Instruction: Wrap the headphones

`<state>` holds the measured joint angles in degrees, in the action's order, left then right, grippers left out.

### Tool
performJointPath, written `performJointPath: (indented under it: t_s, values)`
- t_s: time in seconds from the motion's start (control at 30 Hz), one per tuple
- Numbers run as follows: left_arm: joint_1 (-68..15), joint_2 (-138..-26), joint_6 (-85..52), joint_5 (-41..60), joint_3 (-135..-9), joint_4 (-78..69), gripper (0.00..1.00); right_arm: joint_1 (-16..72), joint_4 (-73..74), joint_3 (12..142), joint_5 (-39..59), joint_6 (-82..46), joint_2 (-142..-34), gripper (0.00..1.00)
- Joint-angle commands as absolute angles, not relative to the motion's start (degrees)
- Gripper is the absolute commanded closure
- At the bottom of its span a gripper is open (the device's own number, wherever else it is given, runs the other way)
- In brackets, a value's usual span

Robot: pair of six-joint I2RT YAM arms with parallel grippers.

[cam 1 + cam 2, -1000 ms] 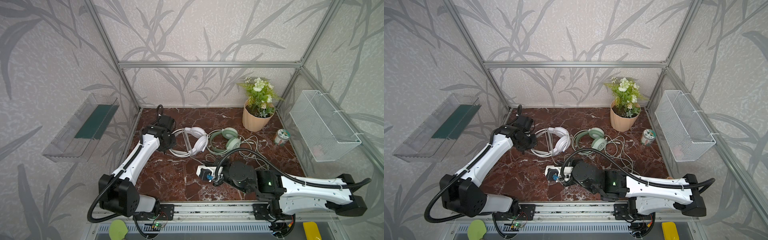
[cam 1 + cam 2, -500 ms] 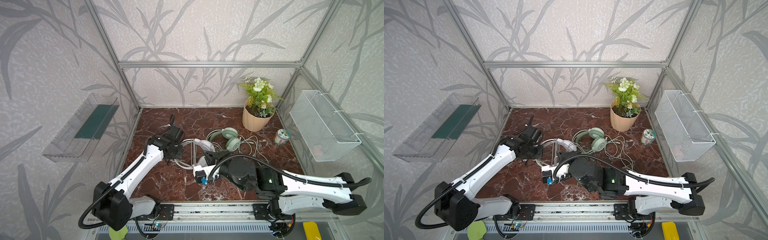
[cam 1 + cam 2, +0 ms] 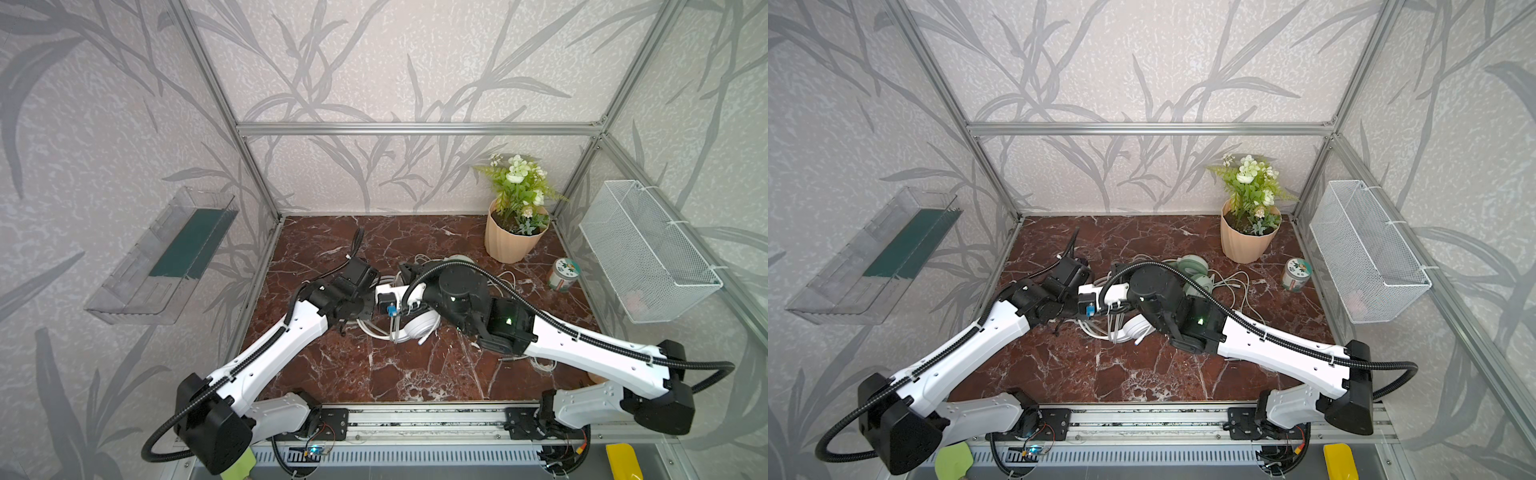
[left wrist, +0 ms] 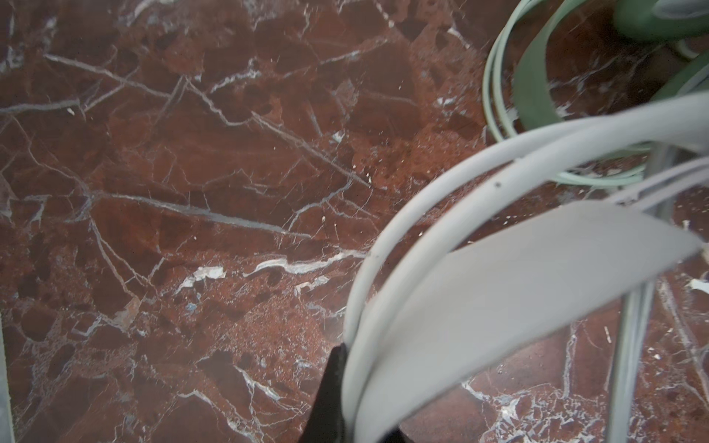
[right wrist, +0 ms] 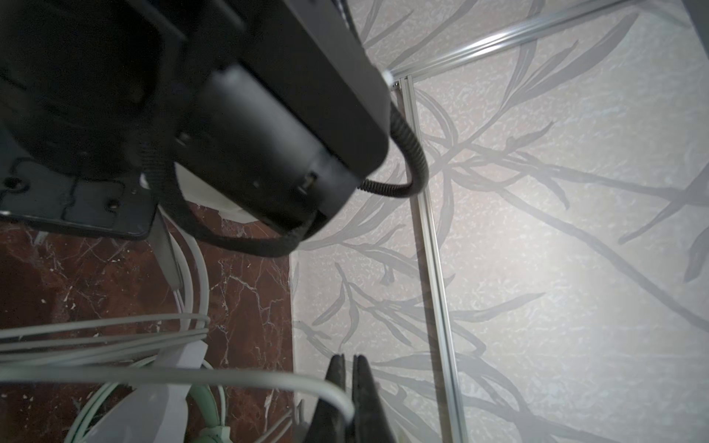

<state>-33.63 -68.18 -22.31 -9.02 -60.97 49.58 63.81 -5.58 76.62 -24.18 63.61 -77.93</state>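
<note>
Left fingers [image 4: 333, 379] are together, clamped on the double band of the white headset [image 3: 419, 326]. The bands curve down into the grip in the left wrist view. Right fingers [image 5: 337, 387] are together too, pinching the white cable [image 5: 215, 377], which bends right into them.

The white headset is mid-desk between my two wrists. Its band end looks raised in my left grip, and I can't tell whether the ear cup touches the desk [image 3: 395, 374]. Several cable strands [image 3: 1113, 328] cross the band in both top views, so I judge a few turns are already on. The end is not tucked and the wrap looks loose, so this one is partly done.

The mint headset [image 3: 1192, 264] lies flat just behind, half hidden under my right arm. Its cable [image 3: 1233, 286] sprawls loose over the desk, so it looks untouched. That's one whole wrap left, plus finishing the first.

Around the desk:
- flower pot [image 3: 513, 237] in the back right corner
- small tin [image 3: 562, 274] near it
- mesh basket [image 3: 640, 249] on the right wall
- clear tray [image 3: 166, 253] on the left wall

All of these are well apart from the work.

In the way:
- My wrists are almost touching, with little room to swing the cable round.
- The mint band sits just beside the white one and its loose cable lies near it; either could snag.
</note>
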Motion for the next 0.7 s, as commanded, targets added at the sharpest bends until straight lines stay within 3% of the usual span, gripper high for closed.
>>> performJointPath:
  t_s: [0.0,0.23,0.47,0.67]
  values:
    - [-35.06,-65.37,-19.57,-12.24,-59.48,49.74,1.00,57.42,-0.22,82.33,-17.15,55.58,-78.93,1.00]
    - [-38.65,-57.49,-17.22,-11.82,-56.64,45.44,1.00,45.96,-3.70,87.98,-7.65,46.50,-86.19,1.00]
    - [-40.28,-50.17,-15.06,-9.96,-54.04,41.02,1.00,40.96,-4.05,89.30,1.54,41.22,-88.76,0.99]
    - [-40.37,-45.45,-14.41,-8.16,-52.72,38.60,1.00,36.90,-2.63,87.28,12.75,32.06,-88.00,0.91]
